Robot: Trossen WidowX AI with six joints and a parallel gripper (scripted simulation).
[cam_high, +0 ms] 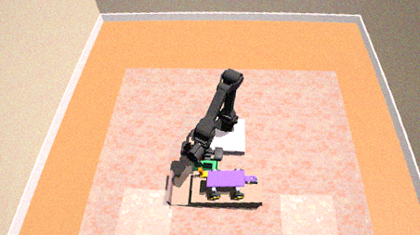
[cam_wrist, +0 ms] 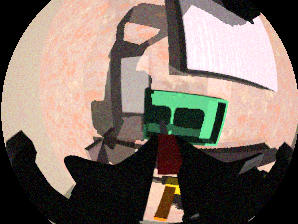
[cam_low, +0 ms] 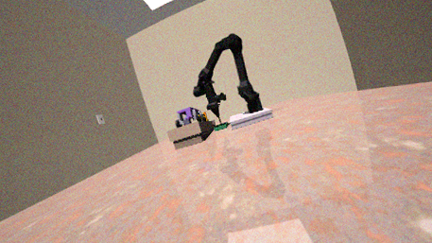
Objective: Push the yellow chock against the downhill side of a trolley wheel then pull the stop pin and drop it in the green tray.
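My gripper (cam_wrist: 165, 139) (cam_high: 198, 160) (cam_low: 217, 112) is shut on the red-headed stop pin (cam_wrist: 168, 151) and holds it just above the near edge of the green tray (cam_wrist: 193, 117) (cam_high: 210, 164) (cam_low: 221, 127). The purple trolley (cam_high: 226, 178) (cam_low: 188, 115) stands on the ramp (cam_high: 225, 202) (cam_low: 185, 136) beside the tray, with two of its black and yellow wheels showing at its front side. The yellow chock (cam_high: 203, 173) (cam_wrist: 166, 200) with its orange handle sits at the trolley's left end, by the tray. I cannot tell whether it touches a wheel.
The arm's white base plate (cam_high: 233, 142) (cam_low: 252, 117) (cam_wrist: 222, 46) lies behind the tray. The ramp's block drops off steeply at its left end (cam_high: 177, 190). A raised grey border (cam_high: 385, 84) runs round the orange floor.
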